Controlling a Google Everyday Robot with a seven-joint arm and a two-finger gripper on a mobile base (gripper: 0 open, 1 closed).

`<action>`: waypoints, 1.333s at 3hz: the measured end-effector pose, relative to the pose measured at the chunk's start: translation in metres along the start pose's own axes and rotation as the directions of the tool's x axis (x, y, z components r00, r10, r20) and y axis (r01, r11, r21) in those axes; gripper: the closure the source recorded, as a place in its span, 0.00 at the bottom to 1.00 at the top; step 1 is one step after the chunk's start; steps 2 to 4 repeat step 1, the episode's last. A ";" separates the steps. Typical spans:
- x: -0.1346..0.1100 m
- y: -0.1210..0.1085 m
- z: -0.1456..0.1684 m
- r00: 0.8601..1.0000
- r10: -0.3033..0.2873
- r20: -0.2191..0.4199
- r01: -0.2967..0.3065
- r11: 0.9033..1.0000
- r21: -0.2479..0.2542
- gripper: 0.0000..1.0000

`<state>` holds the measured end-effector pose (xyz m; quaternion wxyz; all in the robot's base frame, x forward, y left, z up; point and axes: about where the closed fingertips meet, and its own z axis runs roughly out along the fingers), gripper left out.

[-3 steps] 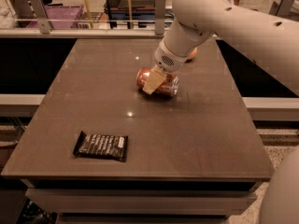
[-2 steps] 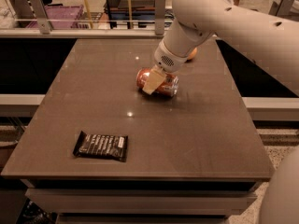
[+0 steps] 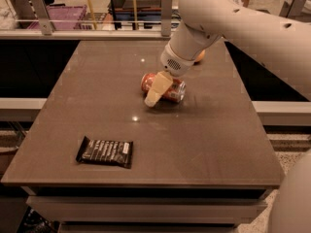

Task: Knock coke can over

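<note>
The coke can [image 3: 170, 87] is a red-orange can lying on its side near the middle of the brown table [image 3: 204, 140], its length running left to right. My gripper [image 3: 156, 90] hangs from the white arm that comes in from the upper right. Its pale fingers [image 3: 158, 87] lie across the front of the can's left half and hide part of it. The fingertips point down and to the left, close to the table top.
A flat black snack wrapper [image 3: 105, 152] lies near the table's front left corner. A round orange fruit [image 3: 199, 57] sits behind the arm, mostly hidden. A railing and crates stand beyond the far edge.
</note>
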<state>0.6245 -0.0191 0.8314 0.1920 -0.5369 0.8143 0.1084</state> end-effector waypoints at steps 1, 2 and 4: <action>0.000 0.000 0.000 1.000 0.000 0.000 0.000 1.000 0.000 0.00; 0.000 0.000 0.000 1.000 0.000 0.000 0.000 1.000 0.000 0.00; 0.000 0.000 0.000 1.000 0.000 0.000 0.000 1.000 0.000 0.00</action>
